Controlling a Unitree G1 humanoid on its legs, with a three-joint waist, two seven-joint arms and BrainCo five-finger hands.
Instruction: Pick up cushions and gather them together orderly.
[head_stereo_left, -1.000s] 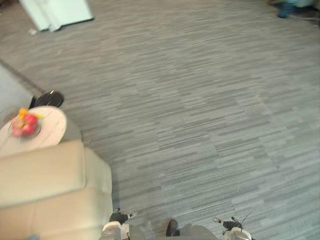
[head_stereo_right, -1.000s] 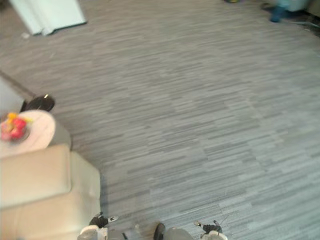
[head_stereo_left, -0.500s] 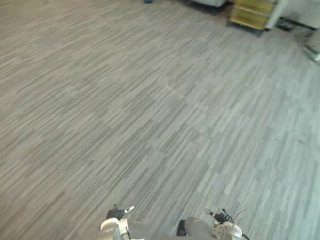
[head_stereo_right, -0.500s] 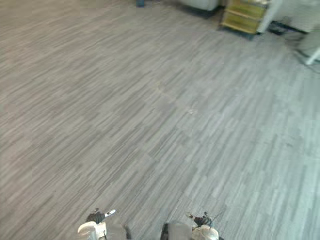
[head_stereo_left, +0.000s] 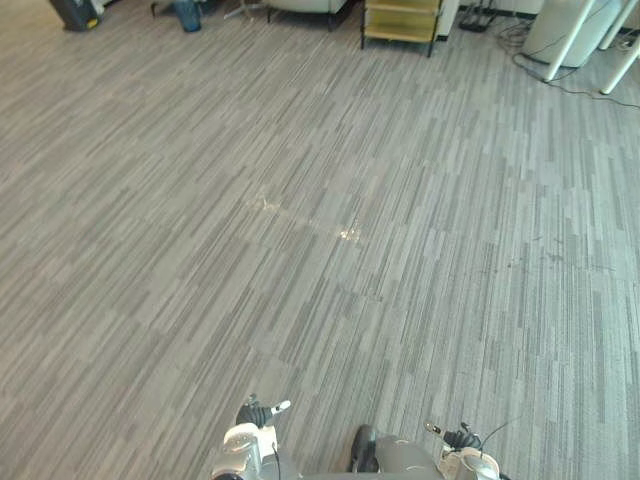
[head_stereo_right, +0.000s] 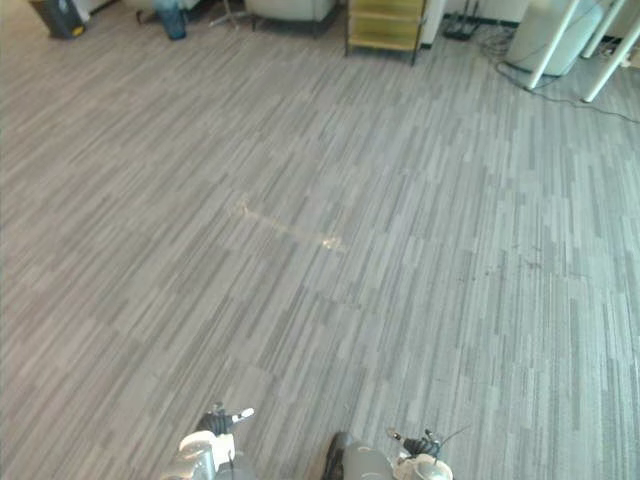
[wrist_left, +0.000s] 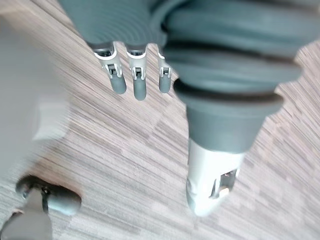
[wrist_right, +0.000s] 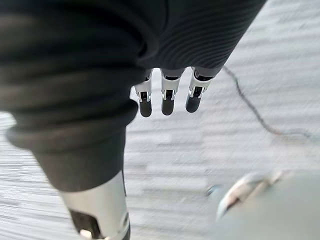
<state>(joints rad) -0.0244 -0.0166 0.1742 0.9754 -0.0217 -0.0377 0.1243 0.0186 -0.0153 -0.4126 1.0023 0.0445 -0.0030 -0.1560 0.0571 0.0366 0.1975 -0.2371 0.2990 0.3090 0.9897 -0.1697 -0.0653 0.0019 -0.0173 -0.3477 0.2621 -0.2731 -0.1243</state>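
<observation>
Left eye view: my head has turned. A second ago I was looking at a cream sofa and a small round table with fruit on my left. Now they are out of the picture, and I look over a wide grey floor (head_stereo_left: 300, 230). Far off stand a yellow shelf (head_stereo_left: 400, 18) and some white legs (head_stereo_left: 570, 40), with a cable (head_stereo_left: 560, 88) lying on the floor by them. The things did not move. My camera did.

My left hand (wrist_left: 139, 82) hangs down over the floor. Its fingers are straight and it holds nothing. My right hand (wrist_right: 168, 100) is the same: straight fingers and nothing in them.

I have no cushion in either hand, and I cannot tell from here where the cushions are. I think I am looking round the room to find them. So the job is only at its start, and nothing is gathered yet. I guess I need to find a cushion first and then walk over to it.
</observation>
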